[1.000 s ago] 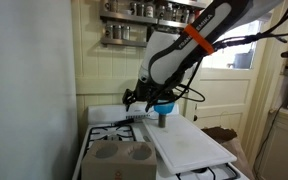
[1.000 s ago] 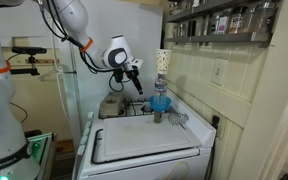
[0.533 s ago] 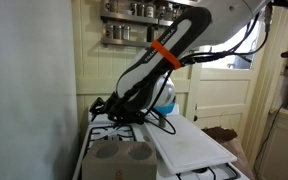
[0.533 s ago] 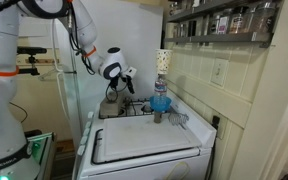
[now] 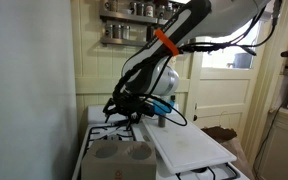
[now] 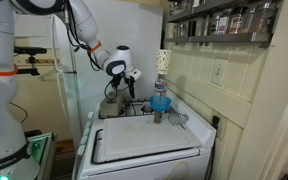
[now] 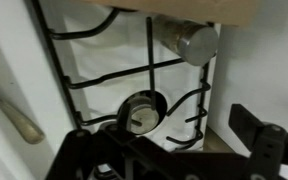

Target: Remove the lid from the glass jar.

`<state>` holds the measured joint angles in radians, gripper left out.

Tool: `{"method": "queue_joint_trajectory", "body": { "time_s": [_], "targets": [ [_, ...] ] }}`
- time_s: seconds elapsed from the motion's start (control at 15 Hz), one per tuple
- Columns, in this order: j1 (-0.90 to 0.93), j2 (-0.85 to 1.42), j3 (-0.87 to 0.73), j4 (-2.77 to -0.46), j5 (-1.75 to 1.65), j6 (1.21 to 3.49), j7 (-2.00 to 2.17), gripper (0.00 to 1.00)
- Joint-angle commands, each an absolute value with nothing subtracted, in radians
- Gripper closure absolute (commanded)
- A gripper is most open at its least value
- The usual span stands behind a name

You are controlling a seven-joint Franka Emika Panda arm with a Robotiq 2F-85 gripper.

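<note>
**Small glass jar (image 6: 157, 115) is seen untouched, and lid removal is judged not yet begun.**

The glass jar is stood at the back of the white cutting board on the stove (image 6: 134, 146), just beside the black burner grates (image 7: 134, 80), and a blue bowl is seen near it in both exterior views. The black gripper (image 5: 119, 106) is held over the grates, well apart from the jar. In the wrist view its jaws are shown spread, with nothing between them and only the grates below. No contact with lid or jar is shown. The whole task is therefore judged to be left: the gripper is to be brought across to the jar, and the lid is to be grasped, loosened and lifted clear.
</note>
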<state>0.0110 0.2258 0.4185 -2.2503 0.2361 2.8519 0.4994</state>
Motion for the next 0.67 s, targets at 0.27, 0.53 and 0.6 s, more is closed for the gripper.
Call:
{"method": "queue_joint_trajectory", "body": {
  "time_s": [0.27,0.53,0.6],
  "targets": [
    [0.106,0.191,0.287,-2.228,0.329,2.718,0.410,0.00],
    [0.134,0.250,0.286,-2.175,0.392,2.740,0.348,0.00],
    [0.136,0.273,0.292,-2.152,0.411,2.732,0.324,0.00]
  ]
}}
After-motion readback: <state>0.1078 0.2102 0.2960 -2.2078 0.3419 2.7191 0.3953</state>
